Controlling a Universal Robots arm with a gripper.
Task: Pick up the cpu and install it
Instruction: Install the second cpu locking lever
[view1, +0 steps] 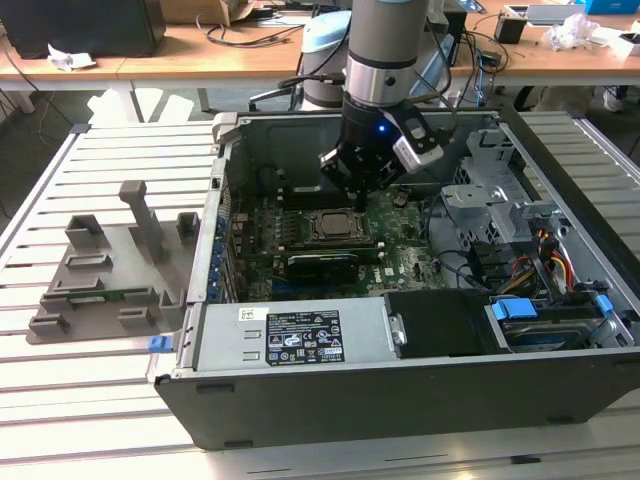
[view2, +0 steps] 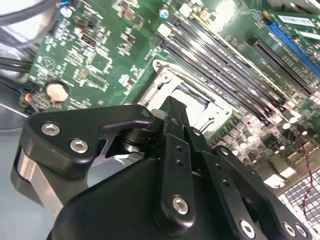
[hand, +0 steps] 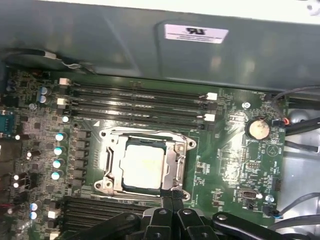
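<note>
The cpu (hand: 144, 162) lies flat in the motherboard socket with its dull silver top up, and the metal socket frame (hand: 111, 165) surrounds it. In the exterior view the cpu (view1: 333, 226) sits in the middle of the open computer case, just below my gripper (view1: 360, 196). My gripper (hand: 172, 196) is shut with nothing between its fingers. Its tips hang at the socket frame's edge, beside the cpu and slightly above the board. The second wrist view shows the closed fingertips (view2: 172, 109) over the socket frame (view2: 160, 82).
Memory slots (hand: 140, 102) run along both sides of the socket, and a coin cell (hand: 257, 129) lies nearby. Case walls (view1: 225, 200), a drive cage (view1: 490, 210) and cables (view1: 555, 265) ring the board. A grey fixture (view1: 105, 270) lies on the table at the exterior view's left.
</note>
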